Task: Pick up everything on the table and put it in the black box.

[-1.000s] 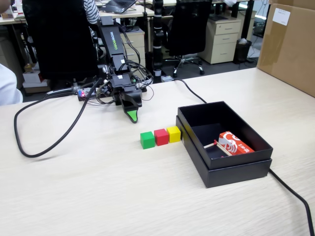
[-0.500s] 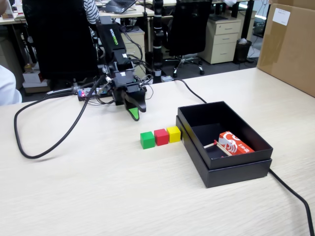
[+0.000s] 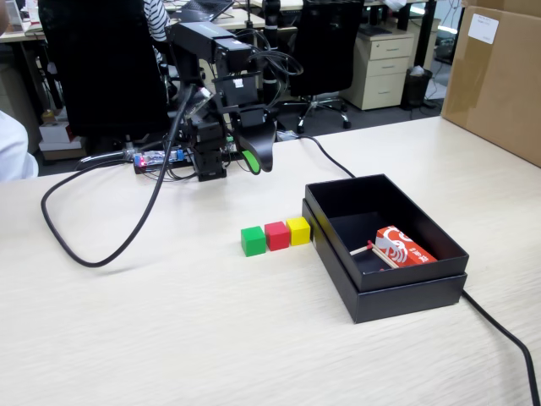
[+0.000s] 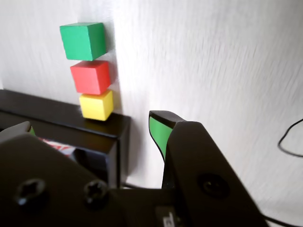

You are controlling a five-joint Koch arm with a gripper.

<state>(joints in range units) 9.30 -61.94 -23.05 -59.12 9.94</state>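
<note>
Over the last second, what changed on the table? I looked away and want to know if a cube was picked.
Only the arm moved: the gripper rose off the table and swung toward the cubes, and the looped cable shifted with it. Its jaws stand apart, holding nothing. The green cube, red cube and yellow cube stayed in their row beside the black box, none picked.
</note>
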